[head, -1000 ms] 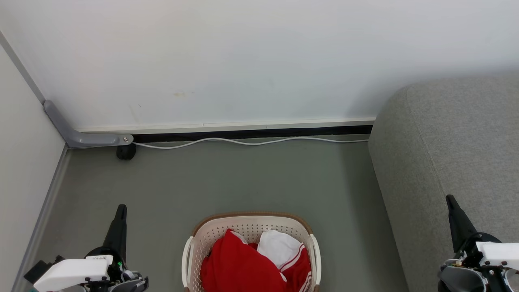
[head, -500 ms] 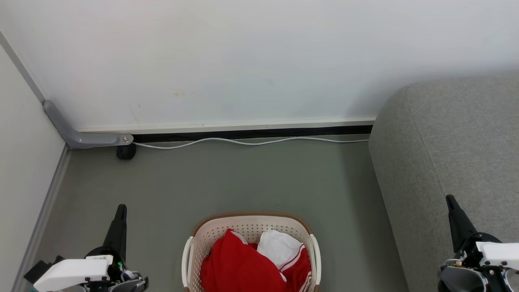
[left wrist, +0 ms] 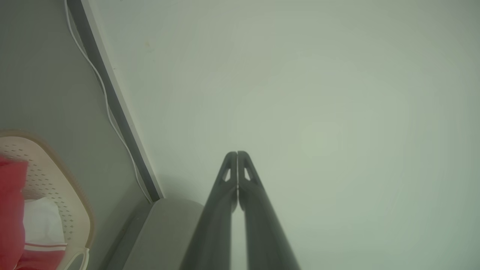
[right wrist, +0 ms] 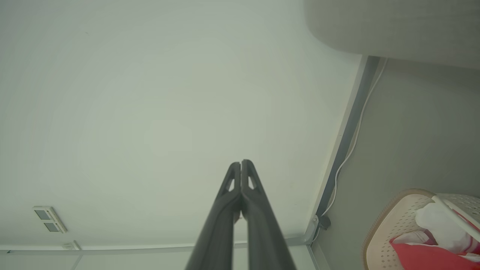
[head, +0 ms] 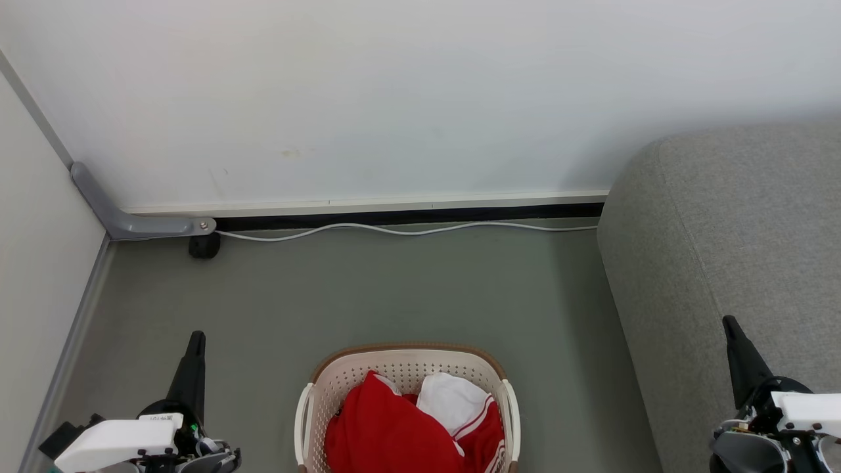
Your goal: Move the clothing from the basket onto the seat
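Note:
The cream perforated basket (head: 335,378) with a brown rim stands on the floor at the bottom centre of the head view. Red and white clothing (head: 407,427) is heaped inside it. To the right rises the grey fabric seat (head: 736,223). My left gripper (head: 196,338) hangs shut at the lower left, apart from the basket. Shut as well, my right gripper (head: 727,322) stands at the lower right in front of the seat. Each wrist view looks along touching fingertips, left gripper (left wrist: 237,153) and right gripper (right wrist: 240,162), at the white wall, with the basket (left wrist: 56,180) (right wrist: 390,221) at one edge.
A white wall runs across the back with a white cable (head: 407,230) lying along its dark base. A grey metal bracket (head: 131,220) with a black caster (head: 204,246) sits in the left corner. Grey floor (head: 394,289) lies between basket and wall.

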